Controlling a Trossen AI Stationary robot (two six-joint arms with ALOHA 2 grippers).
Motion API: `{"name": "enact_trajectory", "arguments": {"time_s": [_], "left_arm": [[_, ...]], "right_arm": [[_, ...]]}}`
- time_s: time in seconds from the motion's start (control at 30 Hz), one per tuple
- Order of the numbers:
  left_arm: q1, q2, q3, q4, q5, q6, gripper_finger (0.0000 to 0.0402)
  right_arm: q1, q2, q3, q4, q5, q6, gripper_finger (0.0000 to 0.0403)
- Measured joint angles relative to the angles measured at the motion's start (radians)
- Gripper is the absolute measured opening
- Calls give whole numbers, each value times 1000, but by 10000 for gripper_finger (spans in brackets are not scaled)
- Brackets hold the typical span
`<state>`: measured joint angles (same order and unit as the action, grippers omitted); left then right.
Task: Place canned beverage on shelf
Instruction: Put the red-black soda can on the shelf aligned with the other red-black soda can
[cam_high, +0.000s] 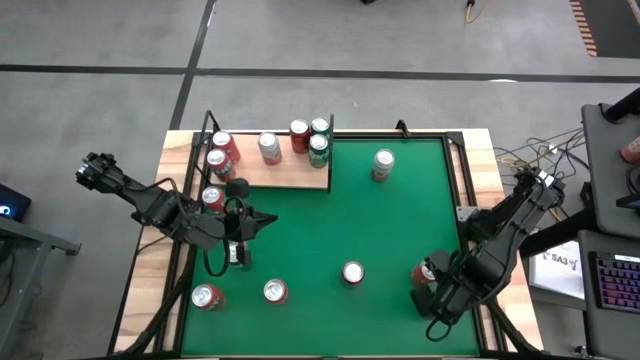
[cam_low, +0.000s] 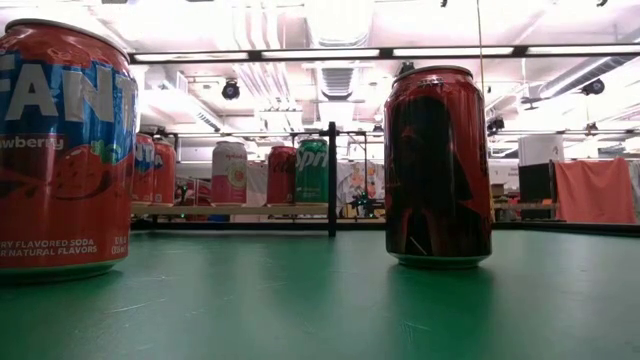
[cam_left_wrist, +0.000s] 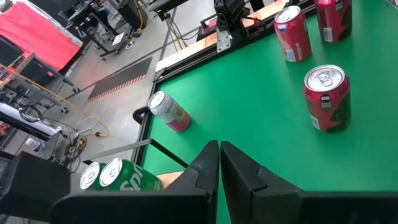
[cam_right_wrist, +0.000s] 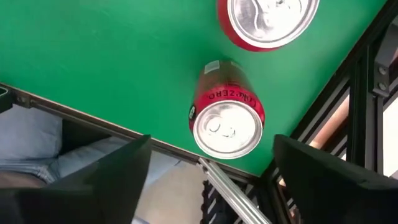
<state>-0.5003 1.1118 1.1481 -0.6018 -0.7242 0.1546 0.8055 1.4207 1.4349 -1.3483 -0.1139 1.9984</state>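
Now, starting at your left, the left gripper hangs over the green felt just in front of the shelf, fingers pressed together on nothing. Six cans stand on that pale wood panel, two green Sprite cans at its right end. Loose cans dot the felt: a pale pink can at the back, a red can nearer you. Your right gripper sits at the near right corner, fingers spread wide above a red Zero can.
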Motion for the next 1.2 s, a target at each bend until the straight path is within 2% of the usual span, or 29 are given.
{"name": "enact_trajectory", "arguments": {"time_s": [0.1, 0.2, 0.77, 1.2], "left_arm": [[0, 0, 0, 0, 0, -10, 0], [0, 0, 0, 0, 0, -14, 0], [0, 0, 0, 0, 1, -25, 0], [0, 0, 0, 5, 1, -37, 0]], "right_arm": [[4, 8, -1, 0, 0, -2, 354], [14, 17, -2, 0, 0, -4, 362], [143, 71, -2, 31, 1, 189, 364], [148, 95, -9, 22, 10, 209, 364]]}}
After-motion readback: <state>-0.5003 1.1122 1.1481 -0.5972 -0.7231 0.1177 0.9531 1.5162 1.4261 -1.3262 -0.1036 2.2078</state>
